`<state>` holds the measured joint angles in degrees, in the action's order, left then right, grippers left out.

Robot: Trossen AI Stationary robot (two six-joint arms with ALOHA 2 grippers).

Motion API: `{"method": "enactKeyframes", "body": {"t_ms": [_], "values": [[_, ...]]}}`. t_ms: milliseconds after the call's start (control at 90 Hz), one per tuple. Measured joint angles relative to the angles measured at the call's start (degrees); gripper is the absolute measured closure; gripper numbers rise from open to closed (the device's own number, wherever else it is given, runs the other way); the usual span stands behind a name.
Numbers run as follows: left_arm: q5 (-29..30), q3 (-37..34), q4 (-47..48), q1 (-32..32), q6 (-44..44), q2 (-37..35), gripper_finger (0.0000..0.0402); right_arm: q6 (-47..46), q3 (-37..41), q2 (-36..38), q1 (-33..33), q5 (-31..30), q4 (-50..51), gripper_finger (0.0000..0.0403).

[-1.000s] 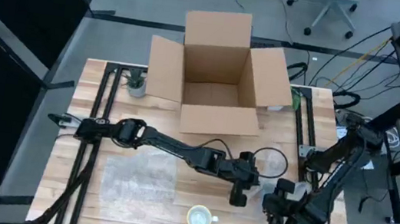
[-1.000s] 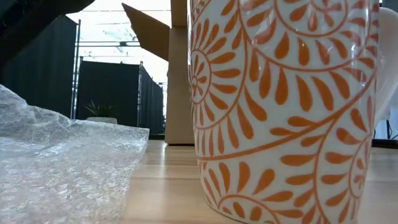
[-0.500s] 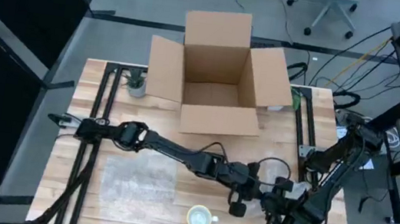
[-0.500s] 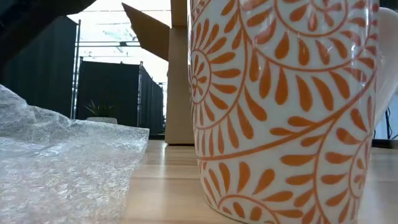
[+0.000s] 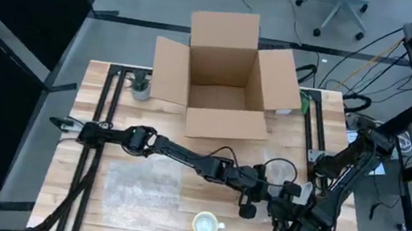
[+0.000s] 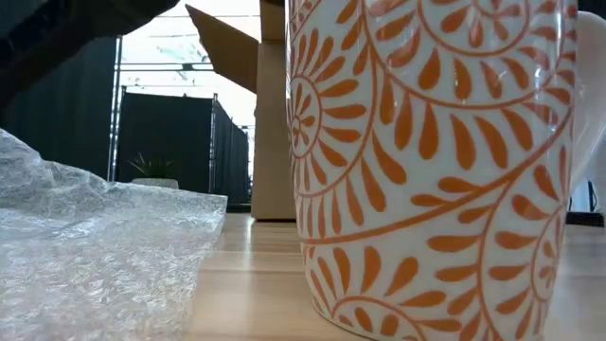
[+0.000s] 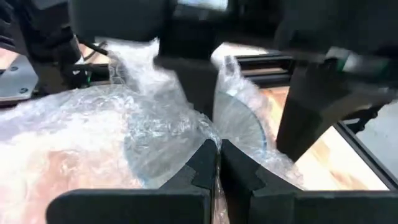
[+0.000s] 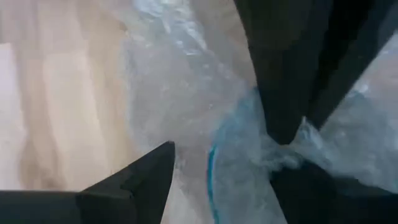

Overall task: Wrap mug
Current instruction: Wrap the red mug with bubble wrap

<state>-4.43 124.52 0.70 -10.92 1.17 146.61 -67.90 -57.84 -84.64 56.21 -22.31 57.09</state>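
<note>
Currently the left pincer (image 7: 217, 163) is clenched on bubble wrap (image 7: 155, 124) already bundled round something, while the right pincer (image 5: 293, 223) state cannot be told. Mug (image 5: 206, 226) sits unwrapped at 6 o'clock of the counter (image 5: 89, 92); wrap could tear if tugged between both arms.

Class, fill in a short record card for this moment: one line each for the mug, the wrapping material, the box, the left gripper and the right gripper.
mug: white with orange swirl pattern, upright at the table's near edge, unwrapped
flat bubble wrap: sheet lying on the table, left of the mug
bundled bubble wrap: clear bundle with a blue-rimmed item inside, between the two grippers
box: open cardboard box at the far side of the table
left gripper: shut on the bundled bubble wrap
right gripper: meeting the left gripper at the bundle
</note>
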Motion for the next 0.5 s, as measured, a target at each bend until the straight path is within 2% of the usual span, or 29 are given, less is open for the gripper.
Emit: {"method": "enactKeyframes", "body": {"t_ms": [311, 500], "values": [[0.04, 0.10, 0.01, 0.02, -0.02, 0.43, 0.0401, 2.58, -14.78, 0.00, 0.13, 0.79, 20.83, 0.0172], [0.08, 0.08, -0.06, 0.02, -0.04, 0.49, 0.0401, -4.94, -16.43, 0.08, -0.33, -10.92, 30.96, 0.0172]]}}
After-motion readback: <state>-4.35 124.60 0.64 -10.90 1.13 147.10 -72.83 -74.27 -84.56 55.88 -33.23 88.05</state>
